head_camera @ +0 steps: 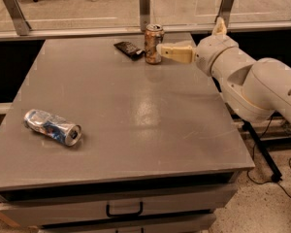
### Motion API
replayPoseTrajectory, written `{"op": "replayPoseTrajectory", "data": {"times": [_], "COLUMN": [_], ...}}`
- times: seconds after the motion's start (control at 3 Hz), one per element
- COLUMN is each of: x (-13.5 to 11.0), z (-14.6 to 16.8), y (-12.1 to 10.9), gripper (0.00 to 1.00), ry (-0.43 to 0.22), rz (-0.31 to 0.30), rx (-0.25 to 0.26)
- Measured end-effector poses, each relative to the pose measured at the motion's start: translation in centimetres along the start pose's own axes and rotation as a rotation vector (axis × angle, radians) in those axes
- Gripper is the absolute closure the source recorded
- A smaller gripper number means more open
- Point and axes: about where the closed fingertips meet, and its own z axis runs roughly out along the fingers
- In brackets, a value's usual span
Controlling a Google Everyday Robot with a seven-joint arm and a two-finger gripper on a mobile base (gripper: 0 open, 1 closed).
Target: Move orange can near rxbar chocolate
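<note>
The orange can (153, 43) stands upright near the far edge of the grey table (136, 125). The rxbar chocolate (129, 49), a flat black bar, lies just left of the can, almost touching its base. My gripper (161, 49) reaches in from the right at about the height of the can's top, and its tan tip is right at the can's right side. I cannot tell whether it touches the can. The white arm (242, 76) runs off over the table's right edge.
A crushed silver-and-blue can (52, 126) lies on its side at the front left of the table. A low rail with metal posts (144, 8) runs behind the far edge. A drawer with a handle (124, 210) is under the front edge.
</note>
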Motion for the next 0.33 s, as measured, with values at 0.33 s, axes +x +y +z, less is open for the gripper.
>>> {"op": "replayPoseTrajectory", "data": {"times": [0.33], "x": [0.0], "z": [0.0], "y": [0.01], "gripper": [0.0], "ry": [0.0], "rz": [0.0], "rx": [0.0]}}
